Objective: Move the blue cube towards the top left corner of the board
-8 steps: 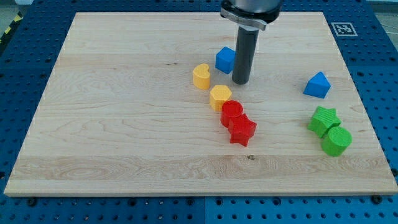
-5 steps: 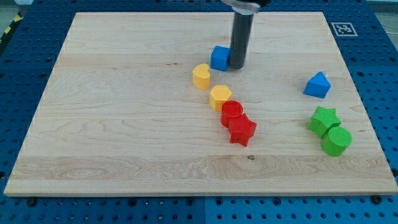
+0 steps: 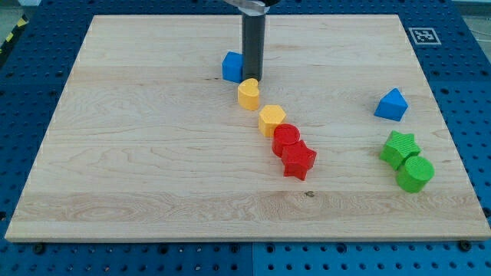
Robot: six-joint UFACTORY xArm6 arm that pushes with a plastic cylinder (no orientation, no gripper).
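Observation:
The blue cube (image 3: 232,67) sits on the wooden board (image 3: 138,153), above the middle and a little left of centre. My tip (image 3: 252,79) stands right against the cube's right side. The rod comes down from the view's top. A yellow heart-shaped block (image 3: 248,94) lies just below my tip, almost touching it.
A yellow hexagonal block (image 3: 271,120), a red cylinder (image 3: 286,139) and a red star (image 3: 299,161) run diagonally down to the right. A blue triangular block (image 3: 391,105), a green star (image 3: 400,147) and a green cylinder (image 3: 415,174) sit at the right. A marker tag (image 3: 423,35) is at the top right corner.
My tip has moved left and slightly up, pushing the blue cube leftward from beside the rod at centre to left of the yellow heart. The other blocks have not moved.

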